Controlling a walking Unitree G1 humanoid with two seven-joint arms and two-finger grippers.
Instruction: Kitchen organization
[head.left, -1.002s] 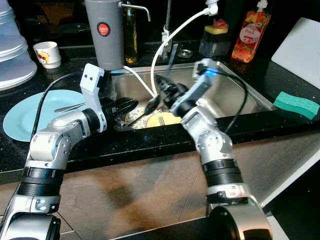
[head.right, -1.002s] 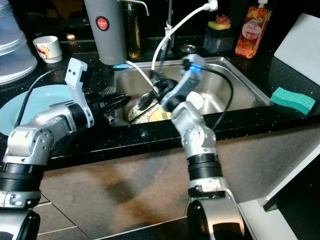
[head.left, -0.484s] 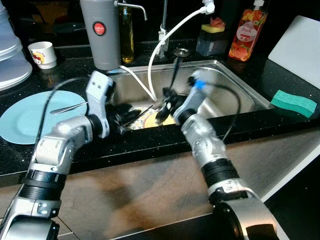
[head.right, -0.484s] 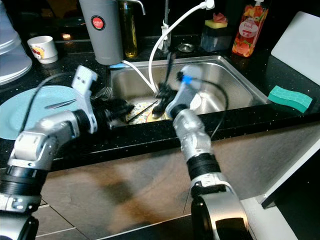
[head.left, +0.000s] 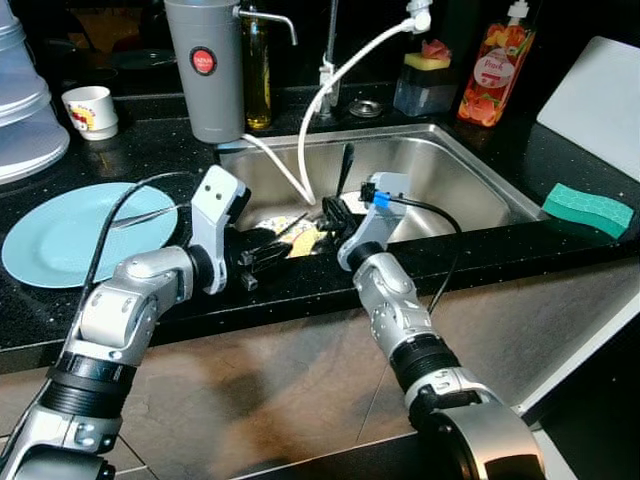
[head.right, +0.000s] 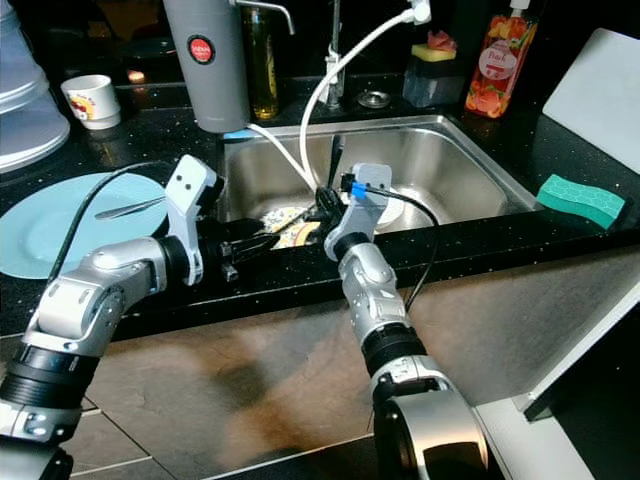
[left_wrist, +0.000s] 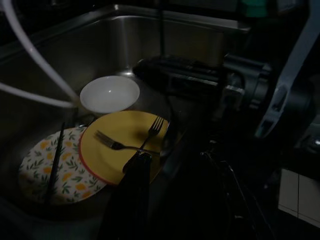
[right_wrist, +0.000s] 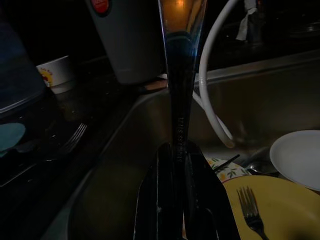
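Note:
In the steel sink (head.left: 450, 180) lie a yellow plate (left_wrist: 125, 145) carrying two forks (left_wrist: 150, 135), a floral plate (left_wrist: 50, 170) with a black chopstick across it, and a small white bowl (left_wrist: 110, 94). My right gripper (head.left: 335, 208) hovers over the sink's front left part, shut on a metal utensil handle (right_wrist: 181, 75) that points straight up. At the sink's front left rim my left gripper (head.left: 272, 252) stands open above the plates, with nothing between its fingers (left_wrist: 135, 200).
A light blue plate (head.left: 60, 230) with a metal utensil (head.left: 140, 212) lies on the black counter at left. Behind stand a grey canister (head.left: 205, 65), a cup (head.left: 90, 108), a white hose (head.left: 340, 70) and a soap bottle (head.left: 492, 60). A green sponge (head.left: 590, 208) lies right.
My right gripper has come down near the sink's front edge and turned the utensil upright. The left gripper has pulled back to the front rim. The camera has shifted slightly.

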